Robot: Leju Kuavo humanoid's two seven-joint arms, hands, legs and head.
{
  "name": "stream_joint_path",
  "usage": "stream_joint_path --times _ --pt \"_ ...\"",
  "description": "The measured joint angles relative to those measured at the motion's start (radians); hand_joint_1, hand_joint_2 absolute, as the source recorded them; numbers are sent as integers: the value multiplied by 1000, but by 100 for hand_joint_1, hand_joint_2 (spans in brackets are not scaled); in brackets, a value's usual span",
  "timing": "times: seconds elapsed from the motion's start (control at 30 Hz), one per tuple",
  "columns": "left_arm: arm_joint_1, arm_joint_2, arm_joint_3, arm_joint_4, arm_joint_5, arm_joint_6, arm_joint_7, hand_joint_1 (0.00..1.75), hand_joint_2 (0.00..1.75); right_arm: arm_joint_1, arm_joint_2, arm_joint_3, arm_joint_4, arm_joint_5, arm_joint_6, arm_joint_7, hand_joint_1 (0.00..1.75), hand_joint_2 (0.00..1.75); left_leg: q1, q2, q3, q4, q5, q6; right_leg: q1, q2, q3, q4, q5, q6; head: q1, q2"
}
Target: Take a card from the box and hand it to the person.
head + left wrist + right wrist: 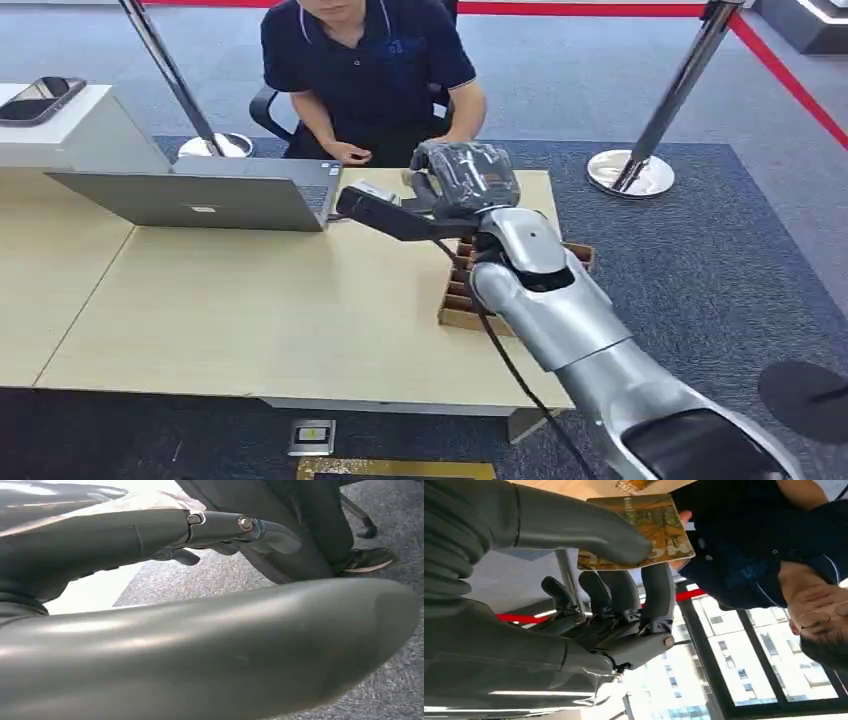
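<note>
Card (639, 530): thin, stiff, light, slick; right hand (614, 580) pinches one edge, thumb against fingers. Person (370, 70) at 12 o'clock should take free edge. Left hand (210, 535) apparently empty, state unclear.

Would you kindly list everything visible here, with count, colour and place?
card: one, gold-patterned, pinched by the right hand, held out toward the person
box: one, brown cardboard, on the table's right side, partly behind the right arm
table: one, light wood, centre
laptop: one, grey, open, at the table's far left
phone: one, dark, on a white stand, far left
stanchions: two, chrome, behind the table
carpet: grey, under the table
person: one, dark blue shirt, seated behind the table
right hand: grey, raised over the table's far edge
left hand: grey, hanging above the carpet
</note>
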Motion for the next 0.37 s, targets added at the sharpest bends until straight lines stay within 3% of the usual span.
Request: stream_joint_path --times 0.37 --pt "0 0 -1 1 -7 -6 4 0 0 -46 42 0 143 7 -19 26 138 175 0 0 0 0 0 0 0 0 0 0 0 0 0 0"
